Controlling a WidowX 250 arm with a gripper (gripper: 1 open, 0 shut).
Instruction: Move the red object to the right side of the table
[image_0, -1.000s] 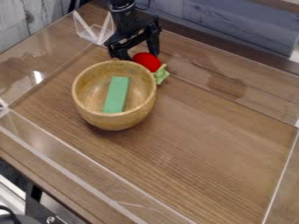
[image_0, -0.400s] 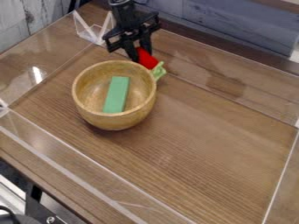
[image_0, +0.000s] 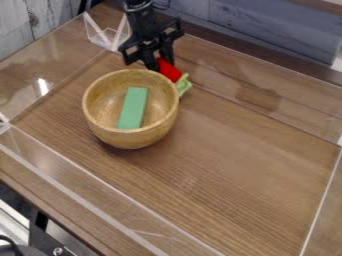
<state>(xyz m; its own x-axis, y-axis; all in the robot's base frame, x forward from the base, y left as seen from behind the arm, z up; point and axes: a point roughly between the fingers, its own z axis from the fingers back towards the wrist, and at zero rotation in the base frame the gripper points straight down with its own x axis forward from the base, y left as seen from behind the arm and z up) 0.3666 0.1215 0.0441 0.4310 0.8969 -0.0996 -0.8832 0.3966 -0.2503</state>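
The red object (image_0: 171, 72), a small glossy strawberry-shaped toy with a green leafy cap, lies on the table (image_0: 254, 150) just behind the right rim of the wooden bowl. My black gripper (image_0: 156, 62) reaches down from the top of the view and its fingers are shut on the upper left part of the toy. The toy's top is partly hidden by the fingers.
A round wooden bowl (image_0: 96, 121) holding a green rectangular block (image_0: 132, 107) stands at the left centre, touching distance from the toy. Low clear acrylic walls (image_0: 318, 200) edge the tabletop. Bare wood stretches to the right and front.
The fingers stood wide apart around the toy a second ago and have closed onto it. The toy has barely shifted.
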